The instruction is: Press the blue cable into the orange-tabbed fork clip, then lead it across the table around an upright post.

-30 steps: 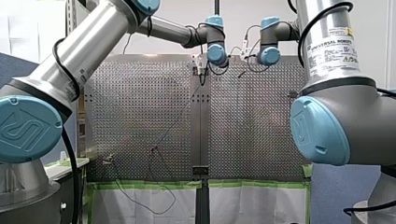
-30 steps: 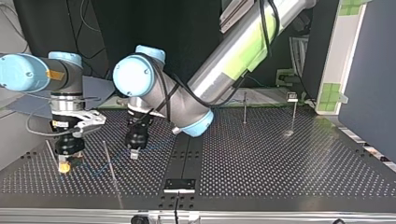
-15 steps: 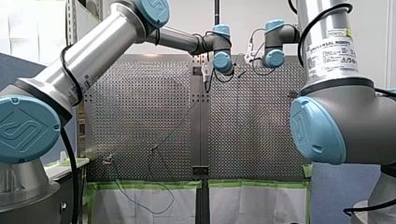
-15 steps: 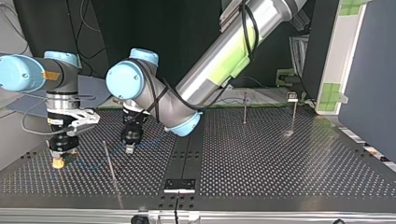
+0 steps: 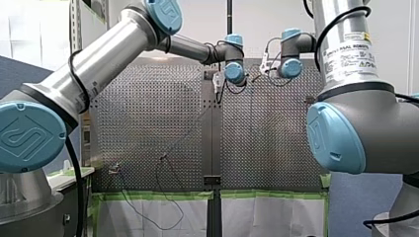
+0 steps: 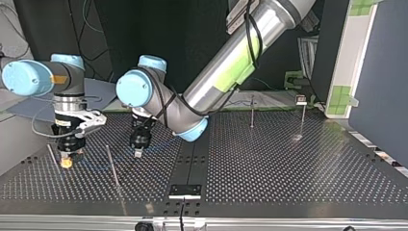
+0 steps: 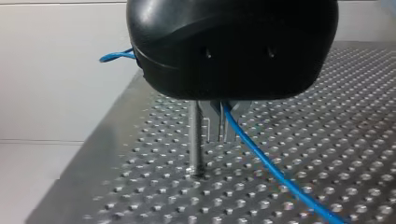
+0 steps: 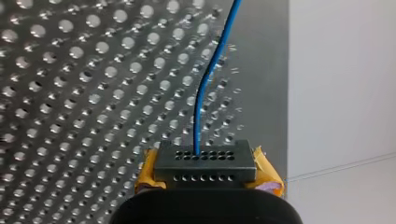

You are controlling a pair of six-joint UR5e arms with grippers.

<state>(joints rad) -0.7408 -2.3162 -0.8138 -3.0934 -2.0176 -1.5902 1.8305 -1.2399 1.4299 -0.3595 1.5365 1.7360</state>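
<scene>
Plainly, blue cable [image 7: 280, 179] through left gripper [image 7: 223, 123] (pinched); post [image 7: 197, 140] beside

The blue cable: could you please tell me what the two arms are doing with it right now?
Both arms hold the cable low over the table, at the top view's left. My right gripper, with yellow pads, clamps it near the table's edge, and the cable runs on ahead of it. My left gripper has it between its metal fingers, beside an upright post.
</scene>
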